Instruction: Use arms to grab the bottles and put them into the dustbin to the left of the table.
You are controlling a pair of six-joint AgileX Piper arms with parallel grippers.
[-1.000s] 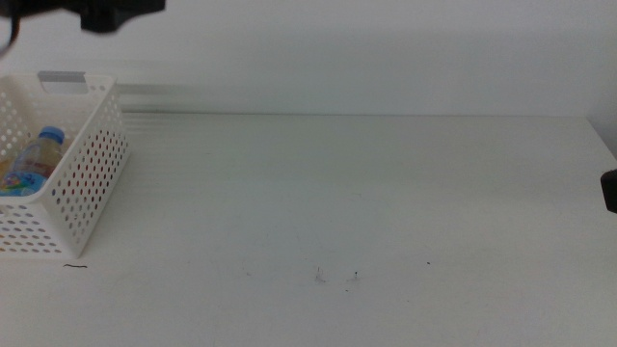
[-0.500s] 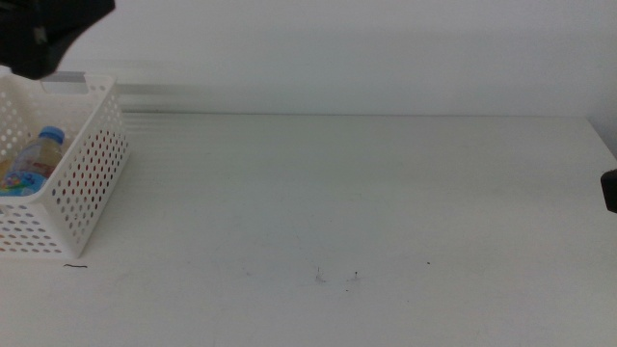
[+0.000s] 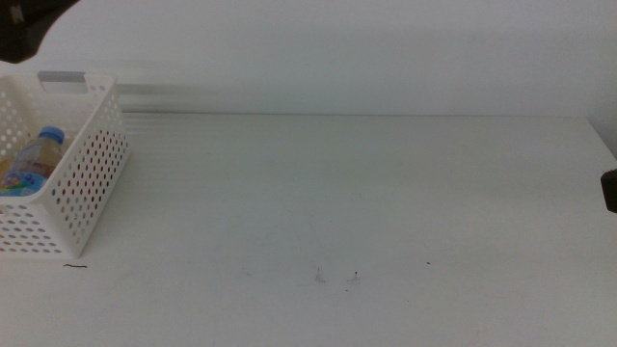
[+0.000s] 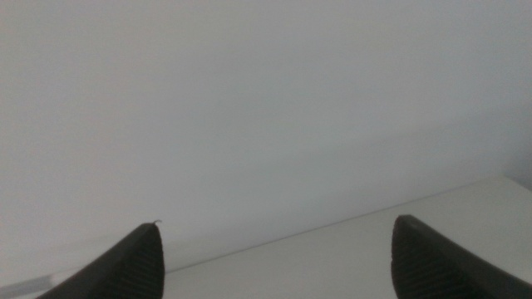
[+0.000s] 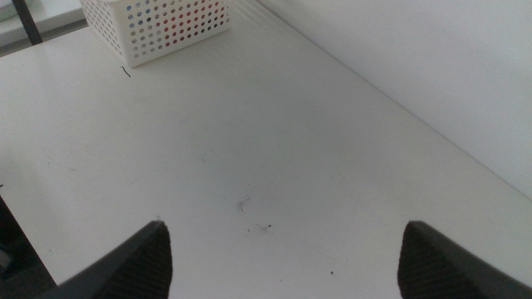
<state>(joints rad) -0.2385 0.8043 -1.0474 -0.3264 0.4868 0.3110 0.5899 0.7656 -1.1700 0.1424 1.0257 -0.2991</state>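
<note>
The white perforated dustbin (image 3: 82, 183) stands at the table's left edge, with a grey bar at its far rim. A clear water bottle with a blue cap (image 3: 39, 156) lies inside it. The dustbin also shows in the right wrist view (image 5: 162, 23), with red and blue tints behind its holes. The tea bottle and the red can cannot be made out. My left arm (image 3: 24, 24) is high above the dustbin at the far left. Its gripper (image 4: 278, 257) is open and empty, facing the wall. My right gripper (image 5: 287, 262) is open and empty at the right edge (image 3: 609, 191).
The white table (image 3: 366, 193) bears only a few dark specks (image 3: 337, 278) near the front and a short dark mark (image 3: 75, 266) by the dustbin. A white wall runs along the table's far edge.
My left arm has moved further left and up, mostly out of the middle view. The right arm, the dustbin and the bottle have not moved.
</note>
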